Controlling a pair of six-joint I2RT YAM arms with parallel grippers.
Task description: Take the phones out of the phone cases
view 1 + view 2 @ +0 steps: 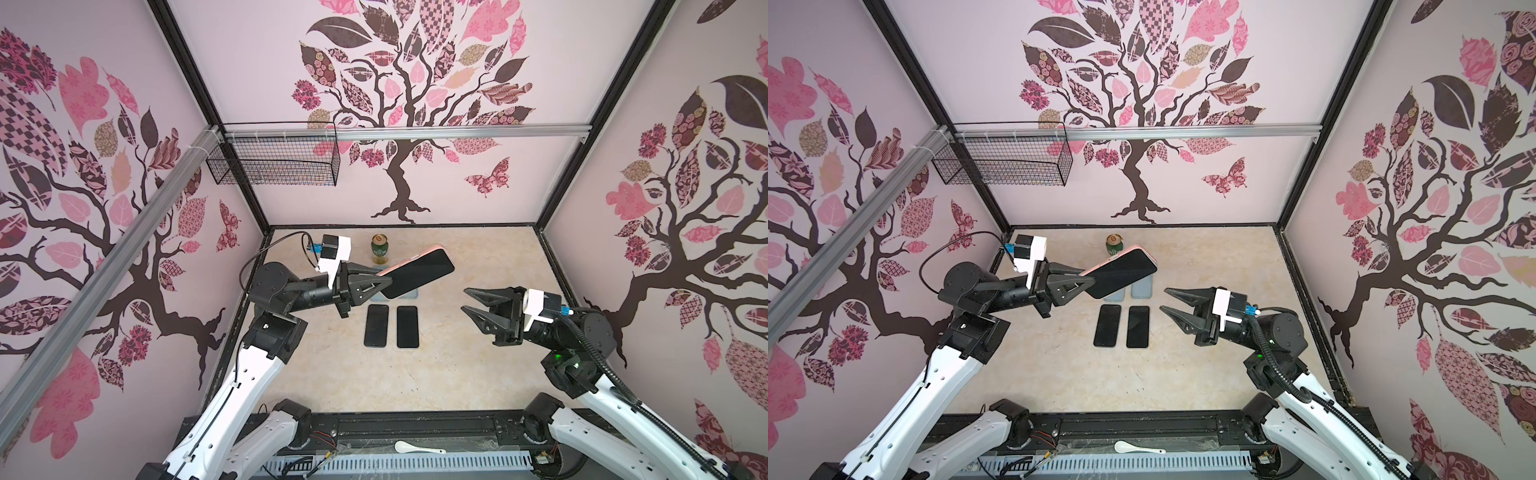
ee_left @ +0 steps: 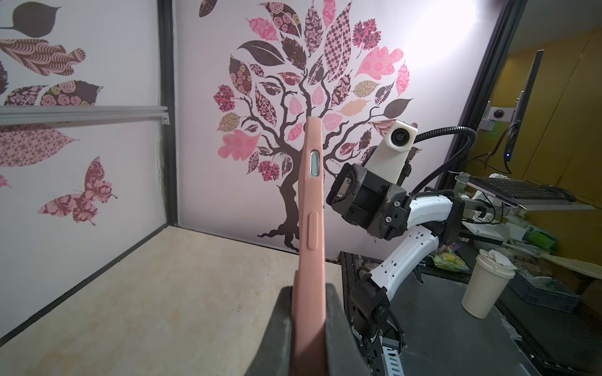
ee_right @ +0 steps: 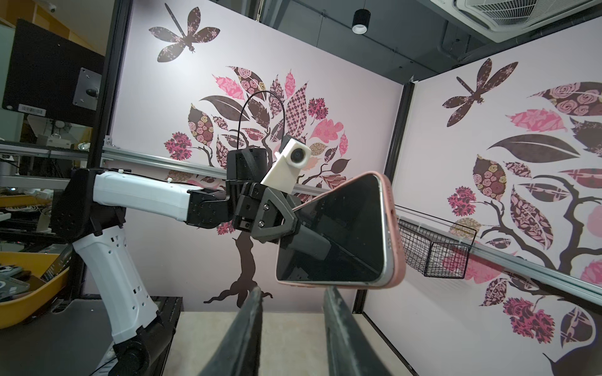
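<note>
A phone (image 1: 419, 274) with a dark screen sits in a pink phone case (image 1: 409, 254), held in the air above the back of the table. My left gripper (image 1: 388, 284) is shut on one end of the cased phone, one finger on the screen and one on the back. The left wrist view shows the case's side edge (image 2: 311, 211) clamped between the fingers (image 2: 335, 312). My right gripper (image 1: 464, 299) hangs open to the right of the phone, apart from it. Seen from the right wrist, the phone (image 3: 342, 234) is just beyond the open right gripper (image 3: 293, 289).
Two bare black phones (image 1: 376, 326) (image 1: 407, 326) lie side by side mid-table. Two grey-blue cases (image 1: 1141, 286) (image 1: 1115, 296) lie under the held phone. A green can (image 1: 379, 249) stands at the back. A wire basket (image 1: 274, 164) hangs on the back wall.
</note>
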